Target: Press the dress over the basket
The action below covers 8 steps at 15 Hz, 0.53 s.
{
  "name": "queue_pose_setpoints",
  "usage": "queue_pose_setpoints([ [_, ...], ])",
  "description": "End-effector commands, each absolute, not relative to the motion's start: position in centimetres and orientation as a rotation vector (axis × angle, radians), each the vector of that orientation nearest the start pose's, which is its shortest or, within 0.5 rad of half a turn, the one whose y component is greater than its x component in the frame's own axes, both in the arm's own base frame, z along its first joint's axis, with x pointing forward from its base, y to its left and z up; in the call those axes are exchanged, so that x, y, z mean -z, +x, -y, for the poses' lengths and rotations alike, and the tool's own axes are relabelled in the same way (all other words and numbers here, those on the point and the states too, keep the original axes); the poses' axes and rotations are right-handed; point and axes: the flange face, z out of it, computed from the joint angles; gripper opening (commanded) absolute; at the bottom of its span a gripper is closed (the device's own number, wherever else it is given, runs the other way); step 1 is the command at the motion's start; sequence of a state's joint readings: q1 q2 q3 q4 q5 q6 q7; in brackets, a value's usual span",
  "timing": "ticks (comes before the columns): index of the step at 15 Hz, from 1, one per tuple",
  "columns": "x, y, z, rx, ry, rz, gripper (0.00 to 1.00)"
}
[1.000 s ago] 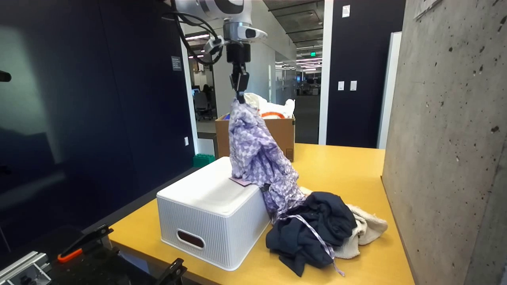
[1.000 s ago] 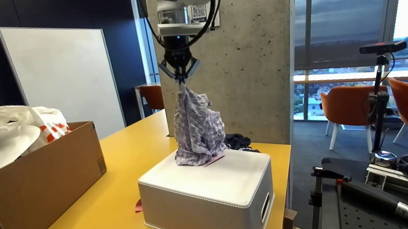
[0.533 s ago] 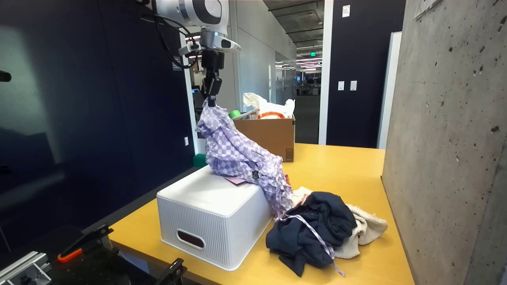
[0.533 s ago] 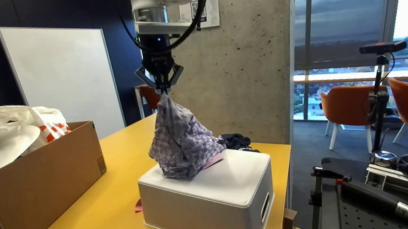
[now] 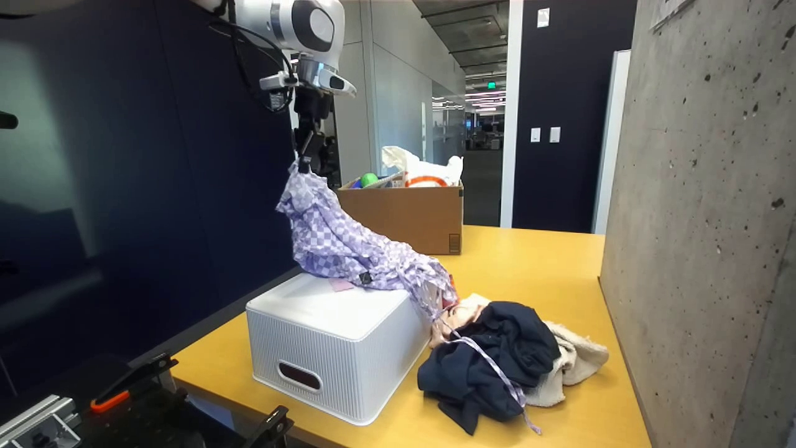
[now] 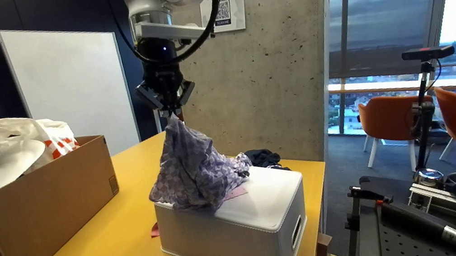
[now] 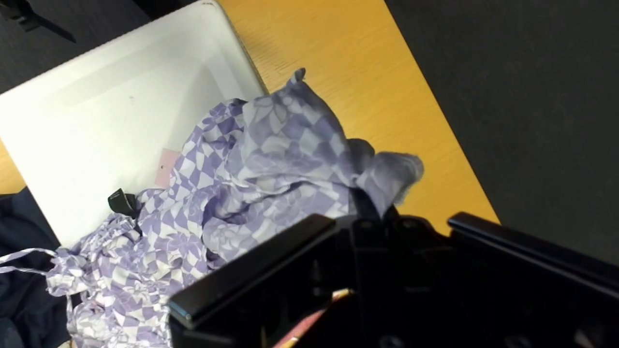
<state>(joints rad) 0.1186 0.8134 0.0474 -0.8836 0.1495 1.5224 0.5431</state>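
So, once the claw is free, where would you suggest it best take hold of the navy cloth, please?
I'd pinch a raised fold atop the navy cloth, coming straight down: it lies in a loose, crumpled heap, so upper folds should gather easily. I'd avoid the thin strap draped across it, which seems to run to the dress the claw holds.

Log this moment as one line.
end effector: shut on dress | dress: one end raised, lower part across basket | release: not yet
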Motion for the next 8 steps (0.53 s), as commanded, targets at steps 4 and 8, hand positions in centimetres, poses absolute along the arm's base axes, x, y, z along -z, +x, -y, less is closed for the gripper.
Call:
queue_pose_setpoints([
  [4, -41.4, 72.1, -10.6, -0.551, -2.935, -0.565, 0.50],
  [8, -43.2, 70.4, -5.3, -0.682, -2.939, -0.604, 0.78],
])
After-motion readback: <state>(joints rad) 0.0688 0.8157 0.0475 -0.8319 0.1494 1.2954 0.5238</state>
